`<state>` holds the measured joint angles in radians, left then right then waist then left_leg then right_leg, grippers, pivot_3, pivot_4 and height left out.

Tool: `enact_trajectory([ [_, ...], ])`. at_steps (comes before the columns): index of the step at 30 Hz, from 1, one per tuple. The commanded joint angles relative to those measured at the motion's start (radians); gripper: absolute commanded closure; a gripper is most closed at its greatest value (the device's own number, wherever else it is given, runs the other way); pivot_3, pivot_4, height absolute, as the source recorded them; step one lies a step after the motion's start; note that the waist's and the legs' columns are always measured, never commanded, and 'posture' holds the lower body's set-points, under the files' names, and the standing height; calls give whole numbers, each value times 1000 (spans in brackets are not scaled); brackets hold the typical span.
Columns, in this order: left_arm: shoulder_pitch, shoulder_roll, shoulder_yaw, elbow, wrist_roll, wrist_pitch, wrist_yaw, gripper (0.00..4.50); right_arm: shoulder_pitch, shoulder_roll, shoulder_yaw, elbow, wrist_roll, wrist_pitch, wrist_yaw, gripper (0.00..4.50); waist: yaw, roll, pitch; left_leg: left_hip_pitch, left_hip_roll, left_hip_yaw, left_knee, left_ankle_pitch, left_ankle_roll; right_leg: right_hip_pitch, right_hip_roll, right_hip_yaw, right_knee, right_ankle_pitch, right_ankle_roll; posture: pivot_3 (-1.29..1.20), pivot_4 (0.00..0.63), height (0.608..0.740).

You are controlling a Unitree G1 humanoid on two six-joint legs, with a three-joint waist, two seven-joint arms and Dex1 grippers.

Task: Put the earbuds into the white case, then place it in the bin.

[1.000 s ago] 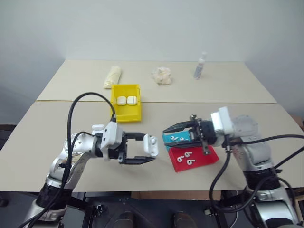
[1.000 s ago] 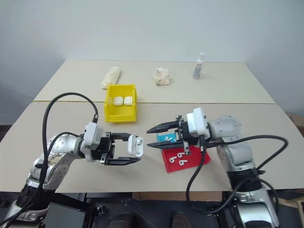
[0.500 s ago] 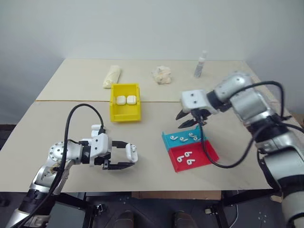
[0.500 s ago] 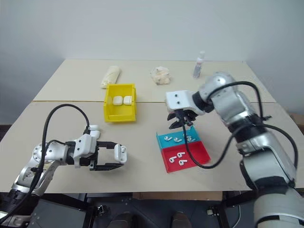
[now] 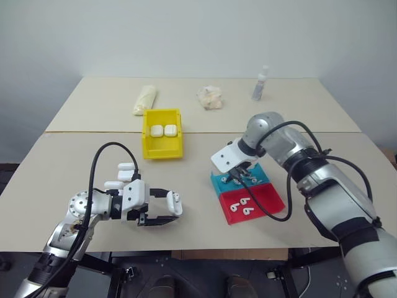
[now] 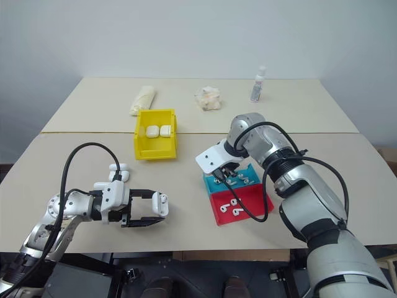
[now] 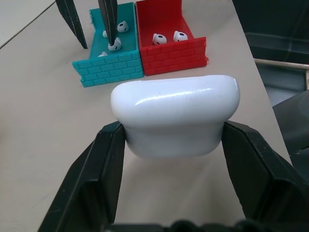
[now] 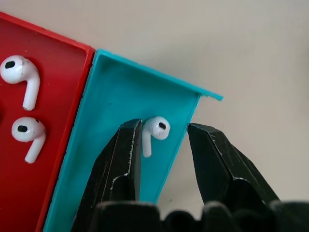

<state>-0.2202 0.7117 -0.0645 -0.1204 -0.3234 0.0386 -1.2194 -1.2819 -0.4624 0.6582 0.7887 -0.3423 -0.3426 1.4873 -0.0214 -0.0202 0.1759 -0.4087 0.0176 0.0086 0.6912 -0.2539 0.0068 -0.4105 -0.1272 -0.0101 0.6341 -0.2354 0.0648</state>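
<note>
Right wrist view: right gripper (image 8: 161, 159) points down into teal tray (image 8: 120, 96), fingers parted astride its wall, an earbud (image 8: 153, 131) between them, ungripped. Left gripper (image 7: 174, 159) pinches white case (image 7: 176, 116) low over table (image 5: 93, 155). Yellow bin (image 5: 162, 148) holds two cases. No legible writing.

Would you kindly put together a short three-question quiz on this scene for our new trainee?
1. True or false: the left gripper is shut on a white case.
2. Over which tray does the right gripper hang with its jaws apart: A) the red tray, B) the teal tray, C) the yellow bin?
3. Fill in: the yellow bin already holds ___ white cases.

Key: 1 true; 2 B, with one finger inside the tray beside an earbud and the other outside its wall; 3 two.
</note>
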Motion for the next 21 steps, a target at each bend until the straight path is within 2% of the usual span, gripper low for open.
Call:
enact_trajectory([
  [1, 13, 9, 17, -41, -7, -14, 11, 1718, -26, 16, -2, 43, -27, -68, -11, 2608, 0, 0, 0, 0, 0, 0, 0, 0, 0, 0, 0, 0, 0, 0, 0, 0, 150, 740],
  [21, 43, 15, 16, -61, 2, -12, 35, 1718, -34, 74, -7, 201, -133, -164, -91, 2608, -17, 1, 0, 0, 0, 0, -2, 1, -2, -2, 0, 1, 8, 0, 0, 0, 150, 740],
])
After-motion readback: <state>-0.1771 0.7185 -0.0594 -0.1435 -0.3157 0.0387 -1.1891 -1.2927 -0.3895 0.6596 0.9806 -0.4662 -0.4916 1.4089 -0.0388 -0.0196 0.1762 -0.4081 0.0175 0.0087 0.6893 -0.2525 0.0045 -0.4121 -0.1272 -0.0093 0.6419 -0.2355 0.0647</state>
